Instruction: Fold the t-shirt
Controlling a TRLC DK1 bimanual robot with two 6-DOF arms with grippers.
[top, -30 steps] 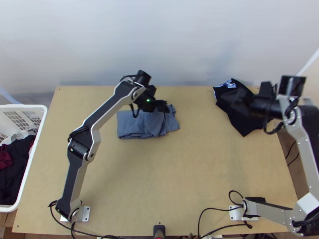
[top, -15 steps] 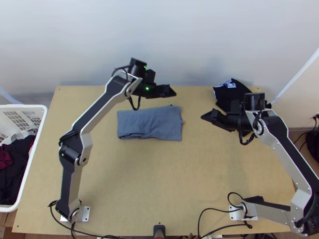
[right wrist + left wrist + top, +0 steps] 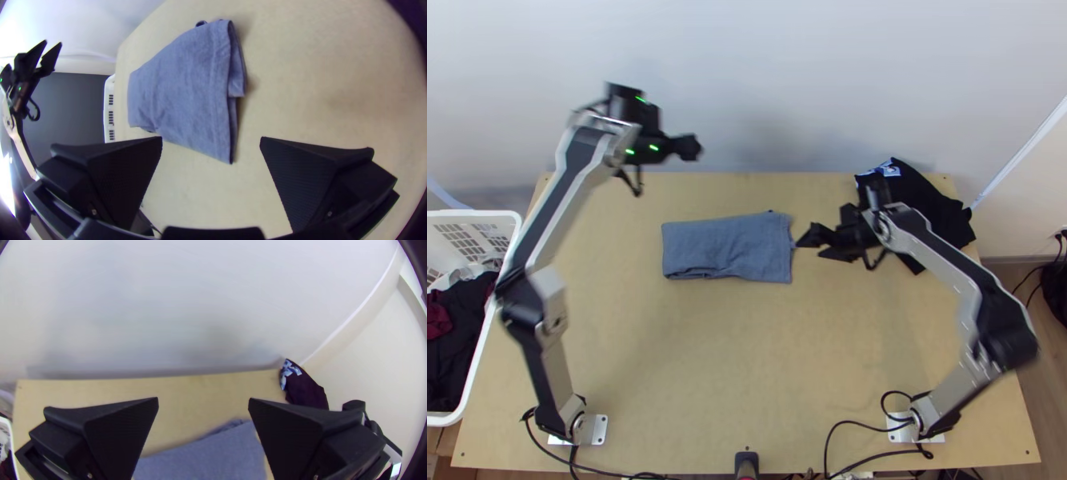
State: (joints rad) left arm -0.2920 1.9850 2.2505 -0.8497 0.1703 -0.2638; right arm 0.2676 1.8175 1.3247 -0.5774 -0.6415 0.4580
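Pale wooden table (image 3: 667, 360) is lying under the folded blue-grey fabric t-shirt (image 3: 727, 248) in the top view. The shirt's long axis is running side to side, one short end facing the right gripper (image 3: 805, 243), which is hovering just beside it. The right arm is partly covering a black cloth garment (image 3: 927, 208). The left gripper (image 3: 697, 147), blurred, is hanging near the far edge, pointing rightward.

In the left wrist view, the left gripper's (image 3: 203, 400) jaws are standing wide apart, holding nothing; its fingers and the picture's edge are hiding part of the shirt.

In the right wrist view, the right gripper's (image 3: 211, 138) empty jaws are also standing apart, and layered edges are showing at the shirt's nearer end.
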